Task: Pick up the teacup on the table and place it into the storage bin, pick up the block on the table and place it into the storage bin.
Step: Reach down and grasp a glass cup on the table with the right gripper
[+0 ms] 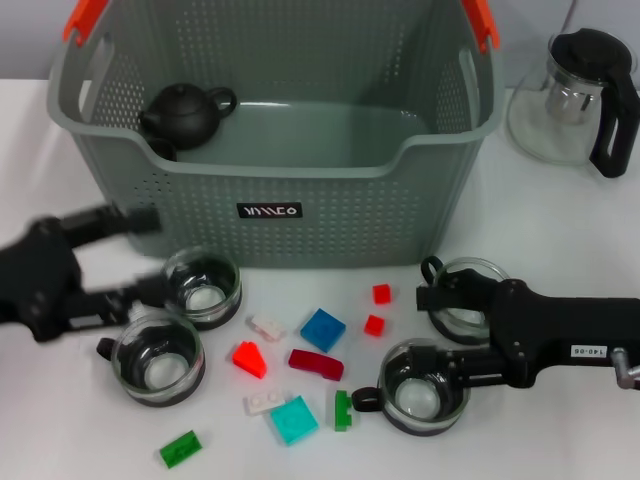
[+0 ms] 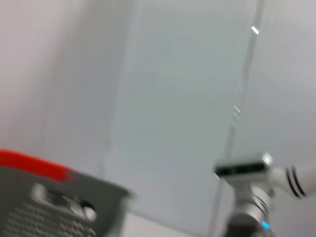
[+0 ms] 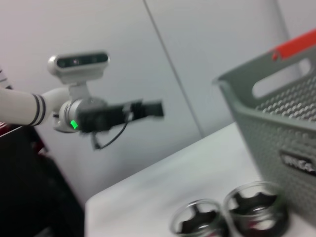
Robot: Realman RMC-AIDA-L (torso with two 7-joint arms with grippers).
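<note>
The grey-green storage bin (image 1: 300,190) stands at the back centre, and its corner shows in the left wrist view (image 2: 59,207) and the right wrist view (image 3: 281,113). Several glass teacups stand in front of it: two on the left (image 1: 202,285) (image 1: 158,357) and two on the right (image 1: 466,295) (image 1: 423,385). Coloured blocks lie between them, among them a blue one (image 1: 323,329) and a red one (image 1: 249,358). My left gripper (image 1: 145,258) is open and blurred, just left of the upper left teacup. My right gripper (image 1: 445,330) is open, one finger over each right-hand teacup.
A black teapot (image 1: 185,112) sits inside the bin at its left end. A glass teapot with a black lid (image 1: 572,98) stands at the back right. More blocks lie near the front edge, such as a cyan one (image 1: 294,419) and a green one (image 1: 180,449).
</note>
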